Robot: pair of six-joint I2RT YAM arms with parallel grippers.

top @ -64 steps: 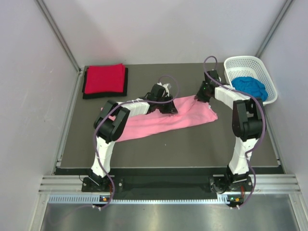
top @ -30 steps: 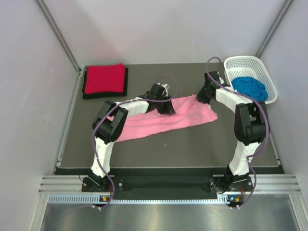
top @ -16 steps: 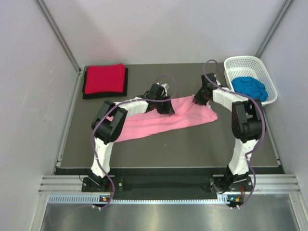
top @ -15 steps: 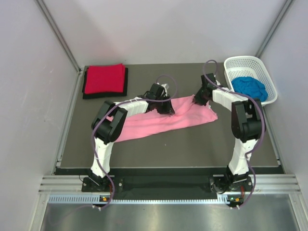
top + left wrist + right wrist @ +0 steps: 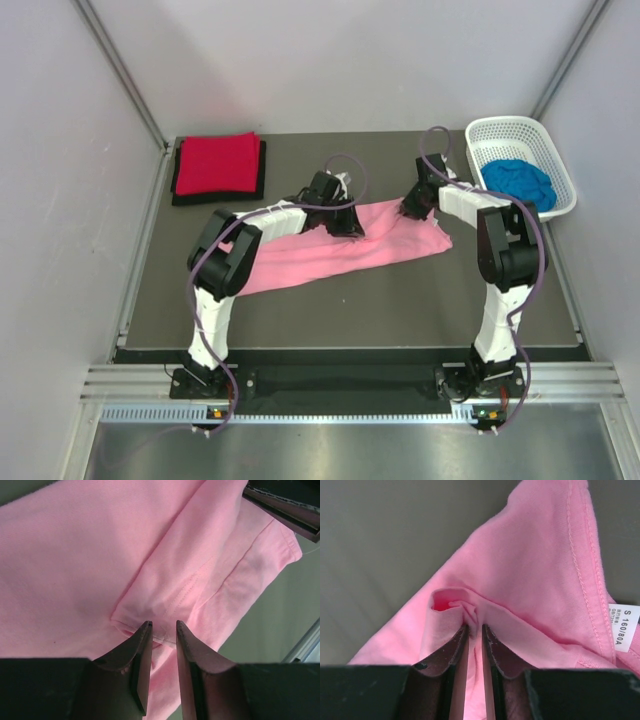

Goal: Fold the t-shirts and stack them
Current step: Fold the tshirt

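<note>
The light pink t-shirt (image 5: 320,255) lies as a long crumpled band across the middle of the table. My left gripper (image 5: 348,226) is over its middle, and in the left wrist view the narrow jaws (image 5: 163,625) are part open over a folded hem of the pink cloth (image 5: 75,555). My right gripper (image 5: 410,208) is at the shirt's far right corner. Its jaws (image 5: 475,627) are shut on a bunched ridge of pink cloth (image 5: 535,570). A red t-shirt (image 5: 217,162) lies folded on a black one (image 5: 178,193) at the far left. A bright blue t-shirt (image 5: 520,180) lies crumpled in the basket.
The white lattice basket (image 5: 505,125) stands at the far right corner of the table. A white size label (image 5: 624,627) shows on the pink shirt's neckline. Grey walls close in the table on three sides.
My right gripper has barely moved at the shirt's right corner, pinching the cloth. The left gripper has stayed in place on the shirt.
</note>
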